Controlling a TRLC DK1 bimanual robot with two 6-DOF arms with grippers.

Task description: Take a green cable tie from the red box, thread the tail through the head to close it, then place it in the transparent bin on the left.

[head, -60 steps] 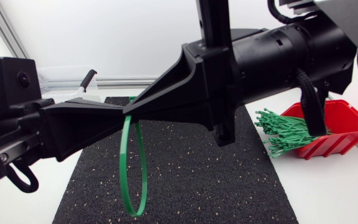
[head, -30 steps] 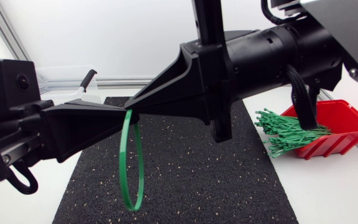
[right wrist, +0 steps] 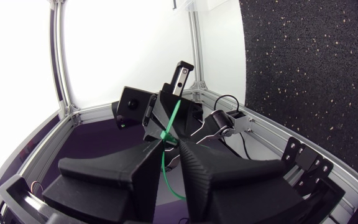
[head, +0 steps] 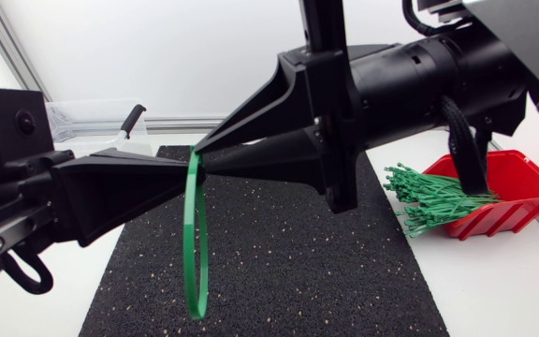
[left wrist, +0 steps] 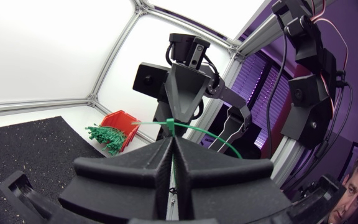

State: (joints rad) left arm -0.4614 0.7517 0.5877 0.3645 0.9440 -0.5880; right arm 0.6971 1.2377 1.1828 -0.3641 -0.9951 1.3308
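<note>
A closed green cable tie loop [head: 195,245] hangs above the black mat [head: 298,271], nearly edge-on to the head camera. My left gripper [head: 189,172] comes in from the left and is shut on the top of the loop; in its own view its fingers [left wrist: 160,163] meet just under the tie's head [left wrist: 169,124]. My right gripper [head: 201,159] meets it from the right with its fingers slightly parted around the same spot, and the tie [right wrist: 165,138] shows in the gap at their tips. The red box [head: 517,192] of green ties [head: 433,201] stands at the right. The transparent bin [head: 87,122] is at the back left, partly hidden by my left arm.
The black mat covers the middle of the table, with white tabletop around it. A black-handled tool [head: 131,120] rests by the transparent bin. Green ties stick out over the red box's left rim.
My right gripper's fingers have parted at the tie's top. The loop has turned more edge-on while the left gripper keeps hold of it.
</note>
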